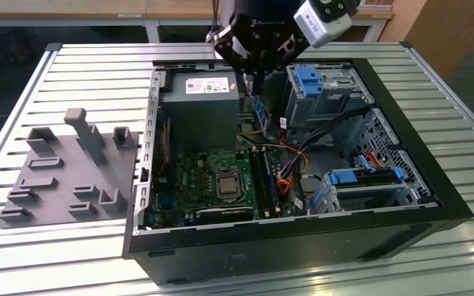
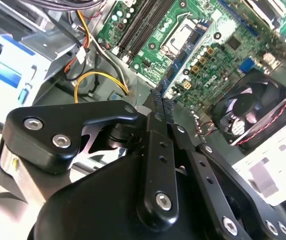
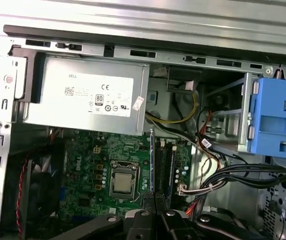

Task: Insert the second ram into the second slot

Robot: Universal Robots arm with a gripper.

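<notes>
My gripper [image 1: 253,77] hangs over the back of the open computer case [image 1: 434,185], shut on the second ram [image 1: 259,110]. This thin blue stick points down toward the green motherboard [image 1: 208,176]. The second wrist view has the ram [image 2: 192,52] reaching out from between the black fingertips [image 2: 157,107]. Edge-on in the first wrist view, the stick [image 3: 152,160] is a thin line above the gripper [image 3: 155,212]. It sits just beside the long dark memory slots [image 3: 168,167]. The stick is above the board, clear of the slots [image 1: 266,182].
A grey power supply [image 1: 200,105] sits beside the ram. A blue drive cage [image 1: 310,80] and loose cables [image 1: 303,145] crowd the other side. The processor socket [image 1: 224,185] lies next to the slots. A grey fixture plate [image 1: 64,172] rests on the slatted table at the exterior view's left.
</notes>
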